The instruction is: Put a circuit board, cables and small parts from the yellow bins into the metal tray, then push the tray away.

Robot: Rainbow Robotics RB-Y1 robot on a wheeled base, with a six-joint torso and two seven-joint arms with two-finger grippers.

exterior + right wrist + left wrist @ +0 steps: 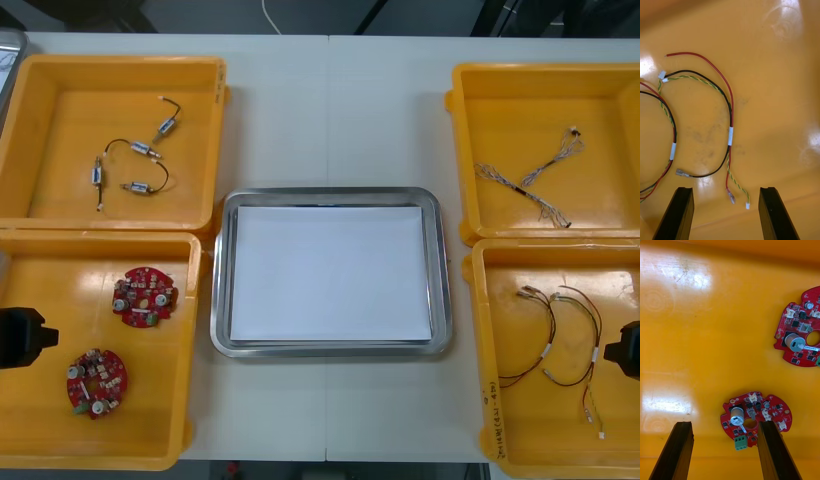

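Note:
The metal tray (330, 194), white inside, lies at the table's middle with nothing in it. Two round red circuit boards (144, 296) (96, 380) lie in the near left yellow bin (50, 290). My left gripper (22, 338) hangs over that bin's left edge; in its wrist view it (724, 423) stands open, one board (756, 416) just ahead by one finger, the other board (801, 333) farther off. My right gripper (625, 350) (725, 189) hovers open over the near right bin (520, 420), above a red, black and yellow cable (730, 131).
The far left bin (60, 110) holds small metal parts on black cables (135, 160). A thin twisted cable (530, 180) lies in the far right bin (510, 100). A second red and black cable (673, 146) lies beside the first. Bare table surrounds the tray.

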